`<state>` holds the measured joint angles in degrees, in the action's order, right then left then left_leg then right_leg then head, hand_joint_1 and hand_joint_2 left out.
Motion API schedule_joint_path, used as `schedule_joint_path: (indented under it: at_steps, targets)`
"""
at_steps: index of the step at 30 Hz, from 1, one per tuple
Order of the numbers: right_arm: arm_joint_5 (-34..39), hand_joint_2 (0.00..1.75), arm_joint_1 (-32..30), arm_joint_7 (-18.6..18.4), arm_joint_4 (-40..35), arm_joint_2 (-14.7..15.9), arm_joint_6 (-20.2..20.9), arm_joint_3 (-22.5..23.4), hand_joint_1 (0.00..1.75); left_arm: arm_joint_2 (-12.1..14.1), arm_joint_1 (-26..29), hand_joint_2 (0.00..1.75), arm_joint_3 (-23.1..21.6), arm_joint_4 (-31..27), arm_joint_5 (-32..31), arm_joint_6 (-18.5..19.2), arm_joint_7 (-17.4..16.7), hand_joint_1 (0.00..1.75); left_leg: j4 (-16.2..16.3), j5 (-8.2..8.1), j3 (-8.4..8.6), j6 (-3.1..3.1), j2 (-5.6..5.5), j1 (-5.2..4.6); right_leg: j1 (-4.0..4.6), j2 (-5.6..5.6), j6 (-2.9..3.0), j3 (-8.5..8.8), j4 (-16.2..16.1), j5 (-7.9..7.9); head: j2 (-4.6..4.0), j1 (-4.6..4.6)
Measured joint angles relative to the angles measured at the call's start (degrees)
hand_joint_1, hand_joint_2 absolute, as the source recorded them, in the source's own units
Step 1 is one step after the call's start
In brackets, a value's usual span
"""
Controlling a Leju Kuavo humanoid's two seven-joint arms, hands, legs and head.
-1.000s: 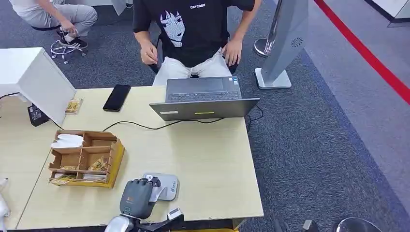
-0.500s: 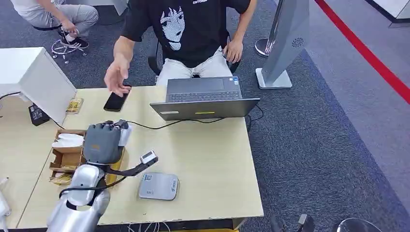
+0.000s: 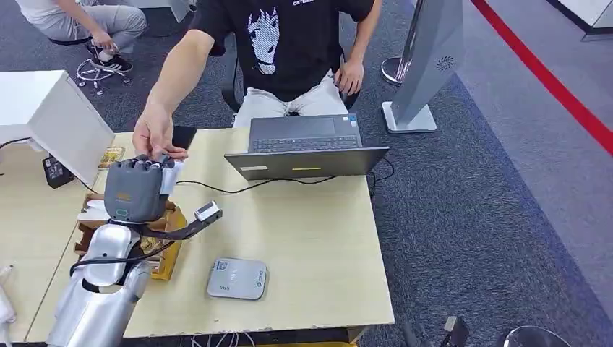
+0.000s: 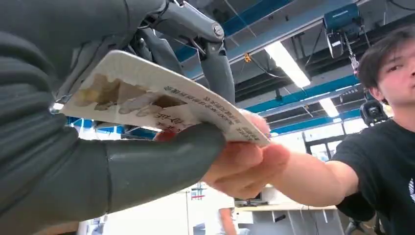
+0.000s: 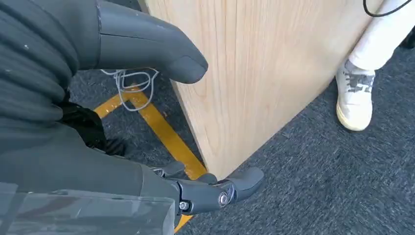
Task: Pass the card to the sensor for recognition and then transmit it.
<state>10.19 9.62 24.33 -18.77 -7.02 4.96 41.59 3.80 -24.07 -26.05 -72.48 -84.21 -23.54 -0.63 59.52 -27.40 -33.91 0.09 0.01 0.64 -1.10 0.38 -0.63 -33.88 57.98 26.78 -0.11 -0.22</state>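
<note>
Left robot hand (image 3: 135, 189): raised over the surface (image 3: 303, 238), grasping the card (image 4: 161, 100) between thumb and fingers.
Card: white, printed; far end touching the person's hand (image 3: 153, 134), which seems to pinch it.
Sensor (image 3: 237, 279): flat grey pad, near the front edge.
Right robot hand (image 5: 147, 122): hanging beside the surface's side panel, released, holding nothing.

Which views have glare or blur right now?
Left wrist view: bright ceiling light strips glare behind the sharp white printed card; the person's hand looks slightly soft. Head view: evenly lit, sharp, faint shadows on the pale wooden table. Right wrist view: sharp, no glare.
</note>
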Motion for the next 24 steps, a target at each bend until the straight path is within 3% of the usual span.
schedule_joint_path:
  at_steps: [3,5,6,7,8,11,13,14,24]
  targets:
    - [-0.24,1.75,0.02,-0.11,0.04,0.0,0.0,-0.04,0.0,0.22,-0.51,1.75,0.02,0.07,-0.77,0.75,-1.18,1.75,0.0,0.01,0.0,0.0,0.0,0.01,0.01,0.0,0.0,0.0,0.0,0.0,0.0,-0.02]
    - [-0.48,1.75,0.18,-0.53,0.07,0.0,0.0,-0.37,0.0,0.75,-2.45,1.75,0.07,0.99,-0.69,3.27,-2.65,1.75,0.0,0.02,-0.02,-0.02,-0.02,0.01,0.01,-0.02,0.01,0.0,0.01,-0.01,0.0,0.07]
    - [-0.68,1.75,0.42,-0.94,0.09,0.0,0.0,-0.64,0.0,1.51,-4.28,1.75,0.24,2.83,0.36,5.12,-2.69,1.55,0.0,0.06,-0.03,-0.01,-0.02,0.02,0.02,-0.03,0.01,0.0,0.04,-0.02,0.0,0.11]
    - [-1.07,1.75,0.73,-1.11,0.15,-0.02,-0.04,-1.05,0.0,2.26,-5.97,1.75,0.8,5.52,1.39,6.01,-2.28,0.87,-0.01,0.07,0.01,-0.03,0.0,0.02,0.02,-0.01,0.08,0.0,0.05,-0.07,0.0,0.2]
    - [-1.09,1.75,1.06,-1.25,0.17,-0.13,-0.18,-1.42,0.0,2.92,-7.55,1.75,1.55,7.94,2.06,5.22,-1.55,0.4,-0.02,0.09,0.12,-0.07,0.06,0.01,0.01,0.07,0.12,0.0,0.06,-0.09,0.0,0.13]
    - [-0.92,1.75,1.46,-1.44,0.22,-0.17,-0.28,-2.01,0.0,4.33,-11.43,1.75,3.21,16.36,2.56,1.37,0.44,0.4,-0.04,0.17,0.12,-0.16,0.04,0.03,0.02,0.05,0.18,0.01,0.08,-0.14,0.0,0.04]
    - [-0.66,1.75,1.41,-1.44,0.22,-0.17,-0.2,-2.38,0.0,4.9,-11.28,1.75,3.85,17.7,2.45,0.39,0.72,0.4,-0.05,0.19,0.11,-0.17,0.03,0.03,0.02,0.06,0.19,0.0,0.1,-0.14,0.0,-0.07]
    - [-0.35,1.75,1.35,-1.44,0.22,-0.17,-0.17,-2.49,0.0,5.03,-11.06,1.75,4.04,17.81,2.34,-0.02,0.77,0.0,-0.05,0.2,0.08,-0.17,-0.02,0.04,0.03,0.01,0.18,0.0,0.1,-0.14,0.0,-0.07]
    - [0.46,1.75,1.29,-0.85,0.24,-0.2,0.0,-2.86,0.0,6.1,-8.9,1.75,4.7,17.62,1.84,-1.61,1.4,0.0,-0.04,0.17,-0.08,-0.14,-0.1,0.0,0.0,-0.03,0.17,-0.08,0.03,-0.12,0.0,-0.04]
